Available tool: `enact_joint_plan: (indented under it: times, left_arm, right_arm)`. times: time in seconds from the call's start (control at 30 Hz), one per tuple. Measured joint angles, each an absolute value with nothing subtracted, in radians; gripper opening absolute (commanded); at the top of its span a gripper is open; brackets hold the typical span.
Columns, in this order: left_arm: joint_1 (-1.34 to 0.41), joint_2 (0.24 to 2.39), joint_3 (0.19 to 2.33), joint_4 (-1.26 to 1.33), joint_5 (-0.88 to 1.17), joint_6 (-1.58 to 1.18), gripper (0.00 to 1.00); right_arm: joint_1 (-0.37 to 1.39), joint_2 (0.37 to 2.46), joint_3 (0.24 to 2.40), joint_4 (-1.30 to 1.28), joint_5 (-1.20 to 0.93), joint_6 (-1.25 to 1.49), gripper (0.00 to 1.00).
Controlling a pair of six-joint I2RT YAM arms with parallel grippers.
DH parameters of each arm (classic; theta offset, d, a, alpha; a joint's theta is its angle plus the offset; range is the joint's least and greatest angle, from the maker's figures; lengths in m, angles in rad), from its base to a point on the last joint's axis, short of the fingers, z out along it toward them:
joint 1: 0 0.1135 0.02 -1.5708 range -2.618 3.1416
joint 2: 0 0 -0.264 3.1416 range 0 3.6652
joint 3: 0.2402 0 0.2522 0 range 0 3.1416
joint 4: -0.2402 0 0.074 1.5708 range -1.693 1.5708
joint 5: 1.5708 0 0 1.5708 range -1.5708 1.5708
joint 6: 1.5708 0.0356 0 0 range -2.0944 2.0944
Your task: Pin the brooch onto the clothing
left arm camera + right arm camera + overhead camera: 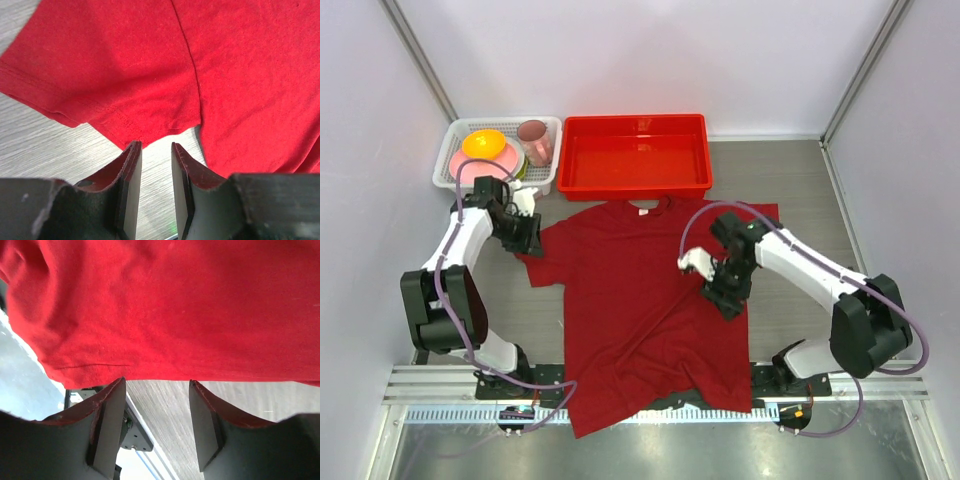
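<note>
The shirt (640,310) lies flat, front up, on the table (790,200), collar toward the far side just below the red tray (635,186) and hem hanging over the near edge, so its long axis runs far to near. The left gripper (530,240) sits at the shirt's left sleeve. In its wrist view its fingers (131,175) are a narrow gap apart with nothing between them, and the sleeve hem and armpit are just ahead of the tips. The right gripper (725,298) hovers over the right side edge of the shirt, below the chest, its fingers (107,420) spread wide and empty. The brooch cannot be found in any view, so which way it lies from either gripper cannot be told. The coming move probably depends on locating it first.
</note>
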State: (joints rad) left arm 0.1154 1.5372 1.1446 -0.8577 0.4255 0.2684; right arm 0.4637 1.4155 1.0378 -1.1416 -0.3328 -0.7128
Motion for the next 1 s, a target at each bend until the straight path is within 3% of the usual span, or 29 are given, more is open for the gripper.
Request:
enact_joint_plan:
  times: [0.33, 0.63, 0.77, 0.83, 1.0]
  left_arm:
    - [0.089, 1.630, 1.074, -0.791, 0.435, 0.245, 0.31]
    - [0.089, 1.770, 1.087, -0.738, 0.383, 0.189, 0.24]
    - [0.099, 1.794, 1.122, -0.739, 0.350, 0.189, 0.24]
    - [0.103, 1.801, 1.134, -0.739, 0.339, 0.192, 0.25]
    - [0.107, 1.798, 1.144, -0.748, 0.340, 0.222, 0.45]
  right_arm:
    - [0.548, 1.510, 0.809, -0.961, -0.186, -0.706, 0.54]
    - [0.557, 1.525, 0.778, -0.976, -0.062, -0.714, 0.54]
    - [0.560, 1.508, 0.748, -0.991, 0.006, -0.737, 0.63]
    - [0.559, 1.507, 0.744, -1.009, 0.014, -0.744, 0.69]
    - [0.559, 1.496, 0.825, -1.054, -0.060, -0.739, 0.79]
